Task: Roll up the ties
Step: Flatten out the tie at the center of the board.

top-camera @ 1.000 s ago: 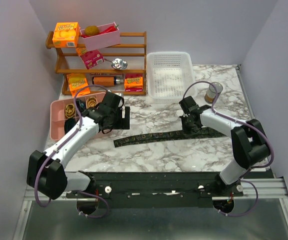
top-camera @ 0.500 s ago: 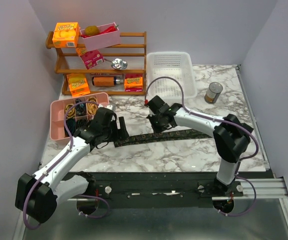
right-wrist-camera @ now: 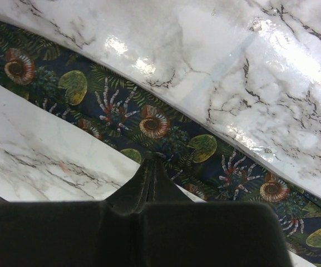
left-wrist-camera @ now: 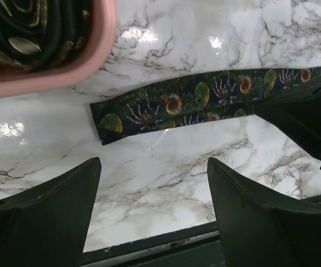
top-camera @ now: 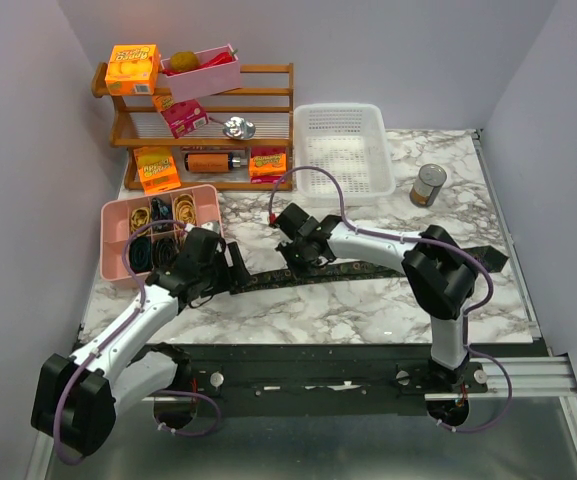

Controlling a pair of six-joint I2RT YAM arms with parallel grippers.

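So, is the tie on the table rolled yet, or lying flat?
Flat, not rolled. The tie lies stretched across the marble table, and the left wrist view shows its end flat, with no curl started.

Your tie [left-wrist-camera: 193,105] lies flat and unrolled on the tabletop [left-wrist-camera: 166,183]. It is a long narrow band of dark fabric printed with shells, lily pads and fern fronds. Its squared narrow end sits just ahead of your wide-spread left claw [left-wrist-camera: 153,167], a little to its left. From there it runs rightward in a slight bow and passes under the pinched tip of your right claw [right-wrist-camera: 151,164]. The wider end lies well to the right of that claw. A rolled tie [left-wrist-camera: 32,28] of similar leafy fabric sits in the pink tray [left-wrist-camera: 93,61], ahead and left of the left claw.
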